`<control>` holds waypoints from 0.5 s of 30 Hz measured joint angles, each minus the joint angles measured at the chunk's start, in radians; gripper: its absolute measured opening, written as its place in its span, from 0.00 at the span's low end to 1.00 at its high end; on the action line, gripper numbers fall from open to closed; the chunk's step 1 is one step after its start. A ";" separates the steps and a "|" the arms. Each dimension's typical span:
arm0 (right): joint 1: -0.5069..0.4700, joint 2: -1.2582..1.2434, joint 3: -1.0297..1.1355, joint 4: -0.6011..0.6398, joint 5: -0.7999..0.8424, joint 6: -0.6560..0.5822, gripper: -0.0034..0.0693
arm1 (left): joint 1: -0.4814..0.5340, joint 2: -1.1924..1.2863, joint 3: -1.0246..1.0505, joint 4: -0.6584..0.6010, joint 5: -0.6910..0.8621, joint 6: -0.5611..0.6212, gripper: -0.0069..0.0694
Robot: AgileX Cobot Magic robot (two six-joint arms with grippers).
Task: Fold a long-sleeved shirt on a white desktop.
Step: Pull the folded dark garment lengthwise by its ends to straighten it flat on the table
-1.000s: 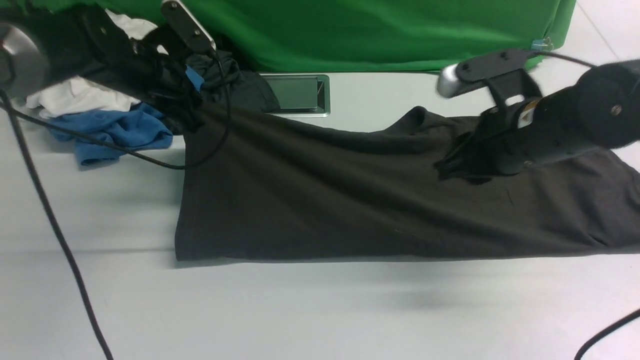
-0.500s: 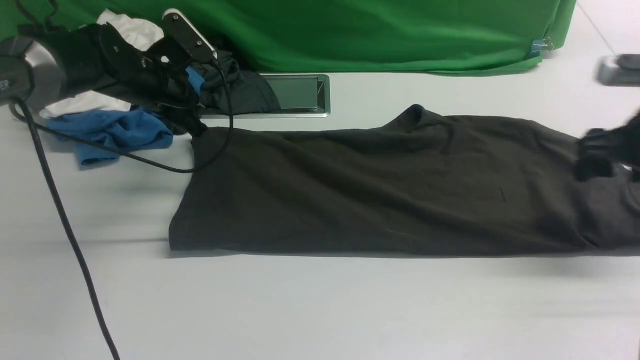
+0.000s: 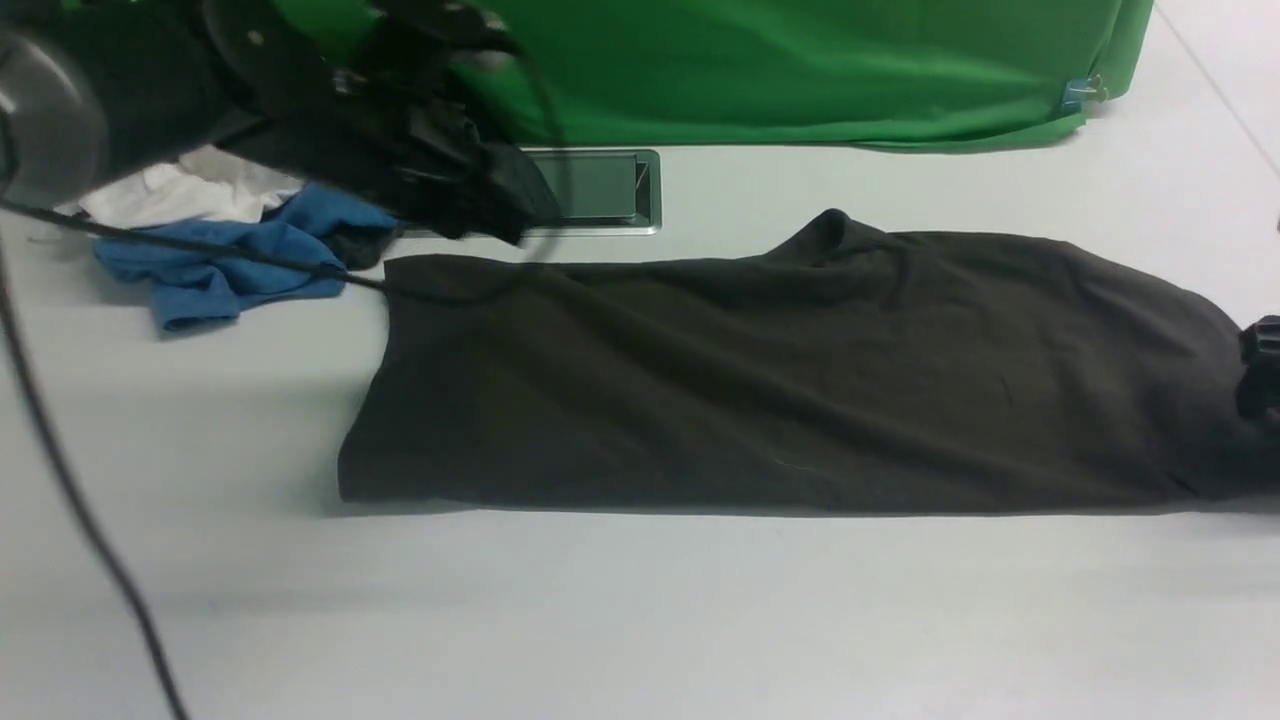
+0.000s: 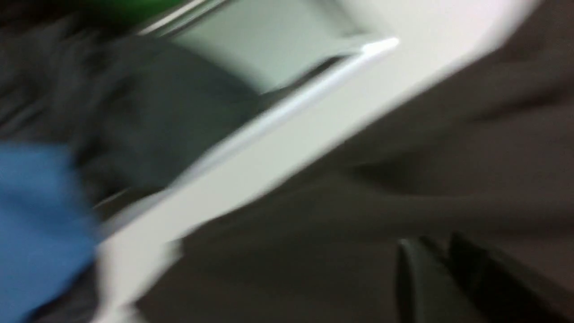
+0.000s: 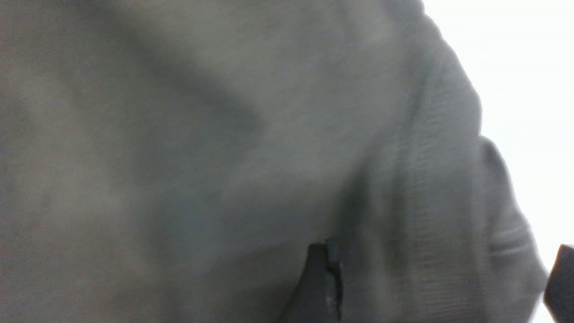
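Reaching in from the 10 o'clock corner of the front view, the left arm is raised above the counter [image 3: 600, 620], its left hand [image 3: 465, 195] a blur over a small dark grey garment [image 3: 505, 190]. The left wrist view shows two dark fingers [image 4: 408, 269] close together above dark cloth, but it is too smeared to tell whether they are pressed together. The right hand [image 3: 1262, 365] barely shows at the 3 o'clock edge, low over the shirt's end. In the right wrist view its fingers [image 5: 320, 278] are spread wide apart above a ribbed band of the cloth, pinching nothing.

The long-sleeved shirt [image 3: 780, 380] lies flat on the counter as a long dark band, with its long axis running from 9 o'clock to 3 o'clock. A straight end faces 9 o'clock, and the other end runs past the 3 o'clock edge. A small hump [image 3: 830, 225] rises on its 12 o'clock side.

A silver-framed panel [image 3: 600, 190] is set in the counter at 12 o'clock, and the dark grey garment covers its 9 o'clock end. A blue garment [image 3: 220, 270] and a white garment [image 3: 190, 195] are heaped at 10 o'clock, close to the shirt's near corner. A green cloth [image 3: 780, 70] hangs behind.
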 joint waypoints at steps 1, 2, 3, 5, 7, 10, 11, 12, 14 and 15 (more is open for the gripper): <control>-0.014 0.000 -0.009 -0.003 -0.001 -0.001 0.93 | -0.056 -0.067 0.046 -0.005 0.000 0.000 0.13; -0.022 0.000 -0.015 -0.005 -0.004 -0.003 0.93 | -0.101 -0.123 0.091 -0.007 0.000 -0.001 0.12; -0.030 0.002 -0.023 -0.006 -0.003 -0.010 0.93 | -0.135 -0.169 0.136 -0.011 0.000 -0.008 0.11; -0.038 0.011 -0.030 -0.008 -0.003 -0.022 0.93 | -0.192 -0.256 0.201 -0.013 0.001 -0.027 0.11; -0.043 0.018 -0.031 -0.008 -0.003 -0.028 0.93 | -0.220 -0.307 0.244 -0.013 0.007 -0.044 0.11; -0.044 0.059 -0.032 -0.008 -0.011 -0.032 0.92 | -0.281 -0.471 0.376 -0.013 0.024 -0.095 0.11; -0.045 0.073 -0.034 -0.008 -0.012 -0.036 0.92 | -0.290 -0.523 0.414 -0.014 0.024 -0.108 0.11; -0.045 0.086 -0.040 -0.008 -0.016 -0.046 0.92 | -0.296 -0.574 0.448 -0.014 0.024 -0.113 0.11; -0.045 0.106 -0.050 -0.008 -0.022 -0.054 0.92 | -0.299 -0.655 0.496 -0.010 0.023 -0.115 0.11; -0.046 0.116 -0.057 -0.002 -0.023 -0.056 0.92 | -0.300 -0.704 0.520 -0.003 0.023 -0.115 0.11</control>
